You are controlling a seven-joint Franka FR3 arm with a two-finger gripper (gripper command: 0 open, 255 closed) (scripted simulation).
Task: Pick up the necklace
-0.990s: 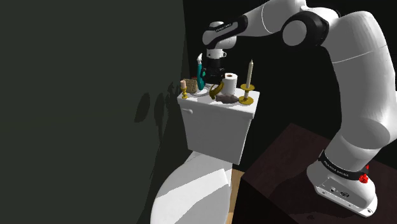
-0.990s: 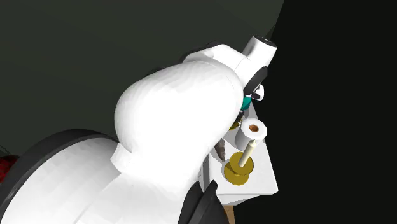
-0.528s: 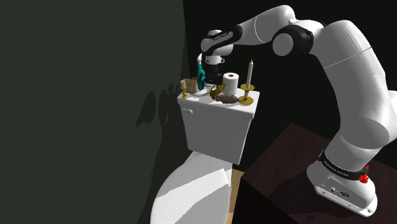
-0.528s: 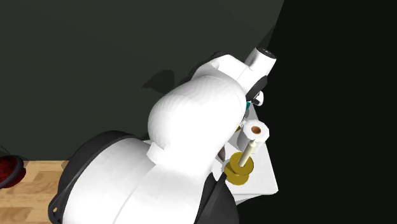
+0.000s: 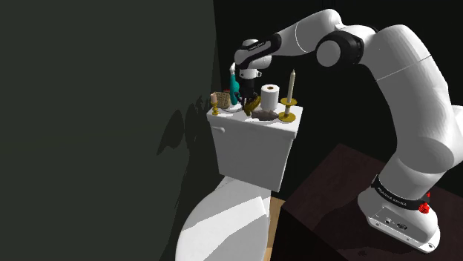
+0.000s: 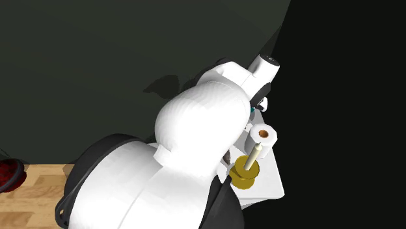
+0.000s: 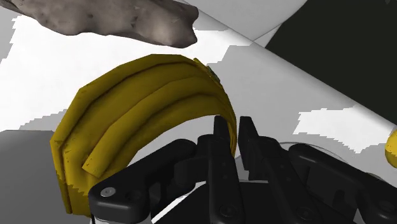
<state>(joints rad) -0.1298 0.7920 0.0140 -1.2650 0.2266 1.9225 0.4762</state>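
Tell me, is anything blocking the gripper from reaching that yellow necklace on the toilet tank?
Nothing visible does. The black gripper is at the yellow curved-band necklace, its fingers clasping one end. The grey-brown rough lump lies beyond the necklace, not between them.

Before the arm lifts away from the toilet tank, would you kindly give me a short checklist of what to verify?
1. Grasp: the gripper is shut on one end of the yellow necklace: ok.
2. Grip security: it holds the band at its end, not its middle, so the band may swing on lifting: cannot tell.
3. Necklace off the tank lid: cannot tell.
4. Grey lump lies apart from the necklace: ok.
5. Candle and toilet roll stand upright close beside the gripper, so a straight lift looks safest: ok.
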